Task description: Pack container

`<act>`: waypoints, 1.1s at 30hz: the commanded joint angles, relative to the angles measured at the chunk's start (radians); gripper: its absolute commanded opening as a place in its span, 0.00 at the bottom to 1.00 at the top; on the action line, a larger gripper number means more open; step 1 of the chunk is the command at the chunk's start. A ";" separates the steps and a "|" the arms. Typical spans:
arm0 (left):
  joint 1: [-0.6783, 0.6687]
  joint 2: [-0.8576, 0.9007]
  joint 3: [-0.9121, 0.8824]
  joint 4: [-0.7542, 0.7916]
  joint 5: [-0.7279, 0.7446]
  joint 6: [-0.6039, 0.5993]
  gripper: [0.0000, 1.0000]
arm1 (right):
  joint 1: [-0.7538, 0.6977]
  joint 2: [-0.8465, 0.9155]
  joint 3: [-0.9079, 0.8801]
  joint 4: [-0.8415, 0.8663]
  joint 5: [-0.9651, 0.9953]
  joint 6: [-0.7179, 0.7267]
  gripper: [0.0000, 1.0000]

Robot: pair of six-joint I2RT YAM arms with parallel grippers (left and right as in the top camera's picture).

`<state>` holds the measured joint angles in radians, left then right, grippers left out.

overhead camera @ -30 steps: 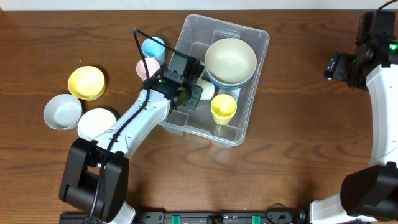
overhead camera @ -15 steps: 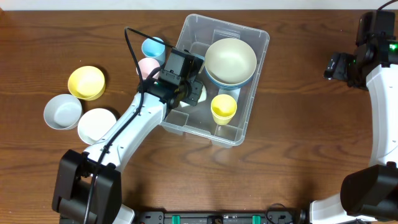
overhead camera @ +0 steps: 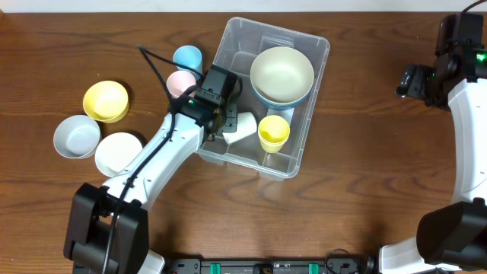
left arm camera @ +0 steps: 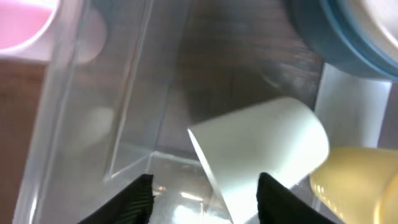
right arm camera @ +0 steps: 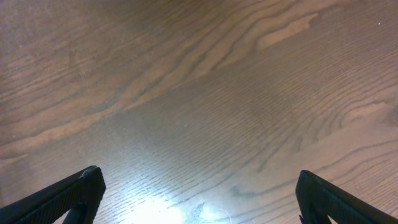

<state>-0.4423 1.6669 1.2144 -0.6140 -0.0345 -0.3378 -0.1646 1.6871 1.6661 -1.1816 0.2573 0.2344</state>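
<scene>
In container (overhead camera: 300, 141), L tool (left arm camera: 205, 186) now parted, white cup (left arm camera: 258, 155) released on side; R tool (right arm camera: 199, 177) wide.

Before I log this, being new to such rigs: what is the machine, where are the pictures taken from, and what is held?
Two robot arms work at a wooden table. One picture looks down from above; two come from wrist cameras. The left arm reaches into the clear container; the left fingers stand apart above a white cup lying on its side, not clamping it. Also inside: a yellow cup, and a cream bowl in a blue bowl. Outside: a blue cup, a pink cup, a yellow bowl, a grey bowl, a white bowl. The right arm stands aside, right fingers open over bare wood, holding nothing.
</scene>
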 commanded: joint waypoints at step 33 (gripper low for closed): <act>-0.001 0.032 -0.015 -0.095 0.235 -0.391 0.47 | -0.005 -0.016 0.013 0.000 0.000 0.016 0.99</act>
<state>-0.4423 1.6733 1.2140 -0.7086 0.1967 -0.6811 -0.1646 1.6871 1.6661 -1.1820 0.2573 0.2344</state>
